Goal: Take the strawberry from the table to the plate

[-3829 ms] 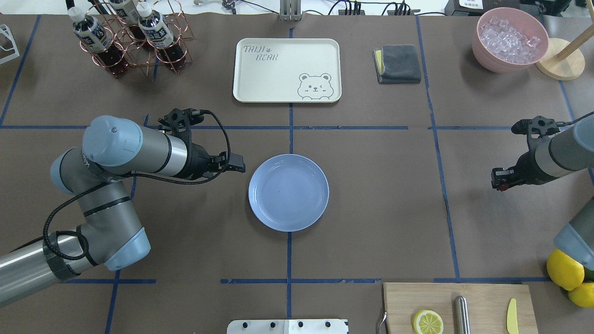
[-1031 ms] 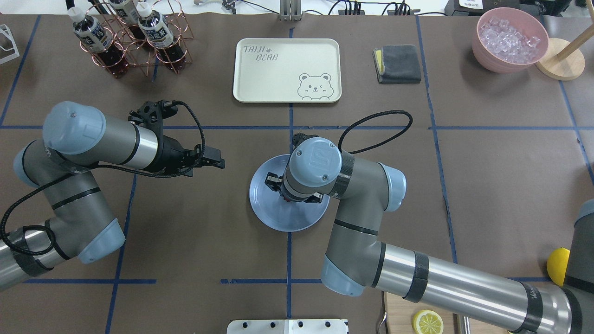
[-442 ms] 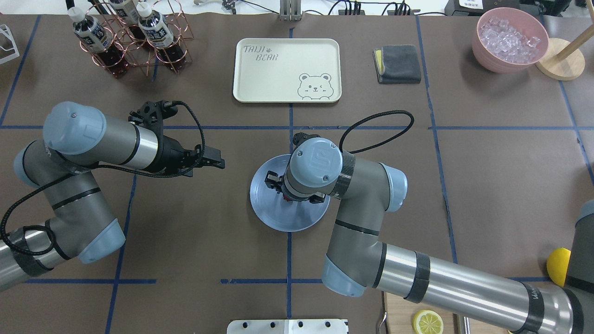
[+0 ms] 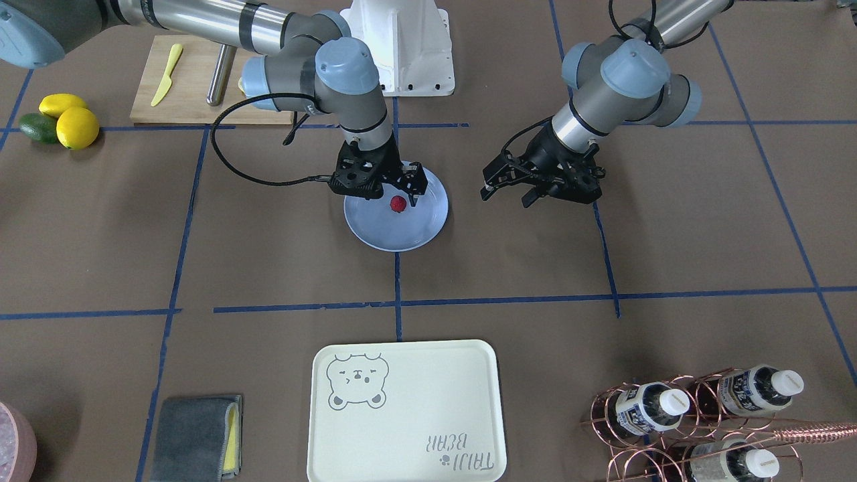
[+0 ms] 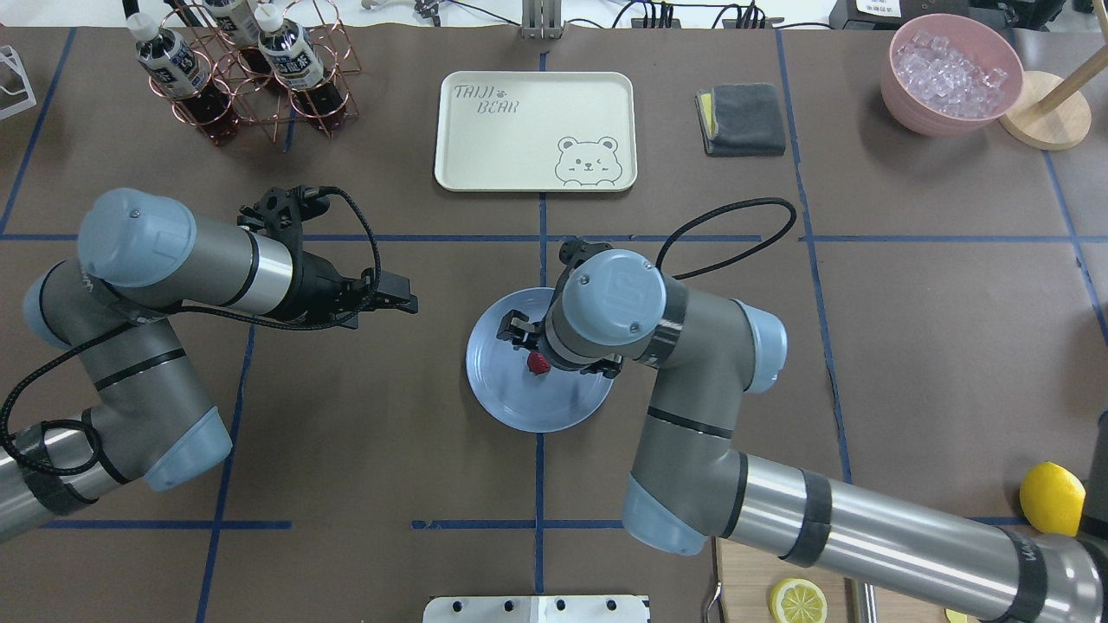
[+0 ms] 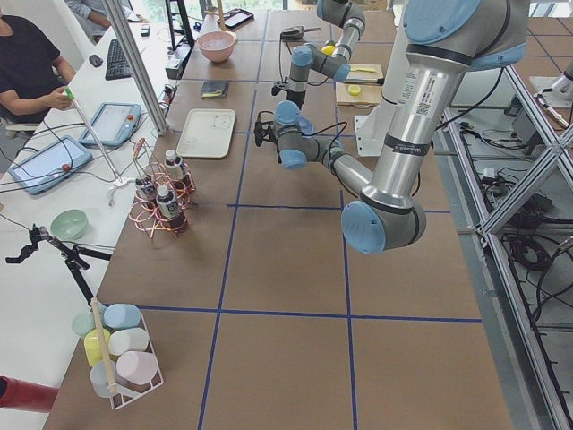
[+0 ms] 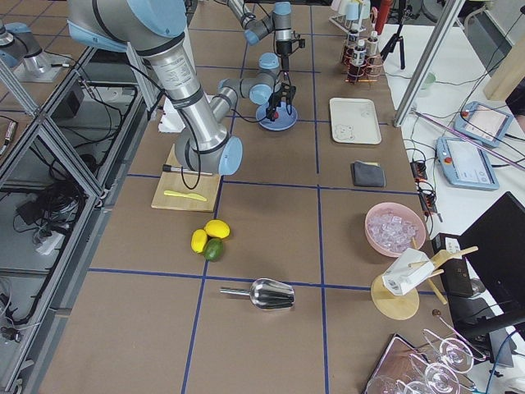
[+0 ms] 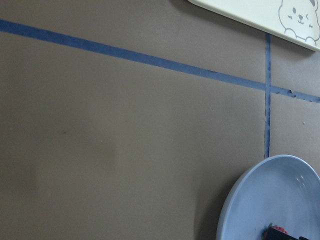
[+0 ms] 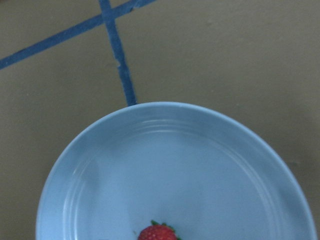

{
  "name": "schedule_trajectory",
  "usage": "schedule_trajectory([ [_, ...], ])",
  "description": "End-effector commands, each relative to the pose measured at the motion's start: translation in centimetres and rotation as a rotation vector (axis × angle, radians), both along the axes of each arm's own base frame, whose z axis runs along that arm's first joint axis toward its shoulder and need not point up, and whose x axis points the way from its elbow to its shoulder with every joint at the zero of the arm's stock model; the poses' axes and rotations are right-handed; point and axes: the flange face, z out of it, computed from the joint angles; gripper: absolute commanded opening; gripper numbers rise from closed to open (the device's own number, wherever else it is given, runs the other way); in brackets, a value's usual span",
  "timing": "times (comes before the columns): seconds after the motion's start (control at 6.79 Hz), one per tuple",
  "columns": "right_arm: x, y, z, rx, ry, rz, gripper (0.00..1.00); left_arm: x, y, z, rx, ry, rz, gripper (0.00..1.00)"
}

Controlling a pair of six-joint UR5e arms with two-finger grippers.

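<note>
**Red on pale blue: the strawberry lies on the plate**

Red against the glossy glaze, the strawberry point(image 5: 538, 363) sits near the middle of the plate point(image 5: 502, 394), no longer on the brown table point(image 5: 346, 433). The right gripper point(image 4: 395, 192) hangs directly above it and points straight down. Its jaws look spread to either side of the berry and do not seem to touch it. That reads as a release: the fruit's weight appears to be on the plate rather than in a pinch. Setting it near the centre makes sense for so small and round a thing, because the raised rim all round would stop it if it rolled.

The left gripper point(image 5: 407, 303) hovers over bare table beside the plate, well apart from it. Its jaws appear parted and hold nothing. It probably waits there to leave the other arm room over the plate, and its wrist camera catches part of the plate, with the strawberry.

The right wrist view shows the berry's direction best. A few green leaves show at the upper edge of the strawberry point(image 9: 159, 233), on the side toward the blue tape point(image 9: 120, 65) crossing beyond the rim. So the berry seems to lie on its side with its leafy end turned away from the robot, toward the bear tray point(image 5: 519, 164). Its long axis would then run roughly along that line. The pointed end is cut off by the picture's lower edge, so I cannot tell its exact tilt. In the wider views it shows only as a roundish dot.
</note>
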Motion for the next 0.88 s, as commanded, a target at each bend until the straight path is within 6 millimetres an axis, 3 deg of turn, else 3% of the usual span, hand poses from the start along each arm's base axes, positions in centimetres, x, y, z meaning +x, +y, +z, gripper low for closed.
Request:
schedule_trajectory([
  [0.0,10.0,-2.1,2.8,-0.027,-0.041,0.013,1.00,-1.4,-0.4,2.2,-0.006,-0.031,-0.015,1.00],
  [0.15,15.7,-3.0,6.0,-0.017,-0.030,-0.021,1.00,-3.4,-0.8,4.2,0.038,-0.065,-0.017,1.00],
  [0.29,21.7,-4.0,10.4,0.033,0.013,-0.067,1.00,-6.0,-0.4,7.2,0.087,-0.117,-0.006,1.00],
  [0.59,34.3,-6.3,19.1,0.125,0.099,-0.141,1.00,-17.5,2.8,14.5,0.237,-0.268,0.013,1.00],
  [0.74,40.3,-6.7,23.6,0.194,0.147,-0.197,1.00,-22.4,3.0,17.1,0.302,-0.334,0.016,1.00],
])
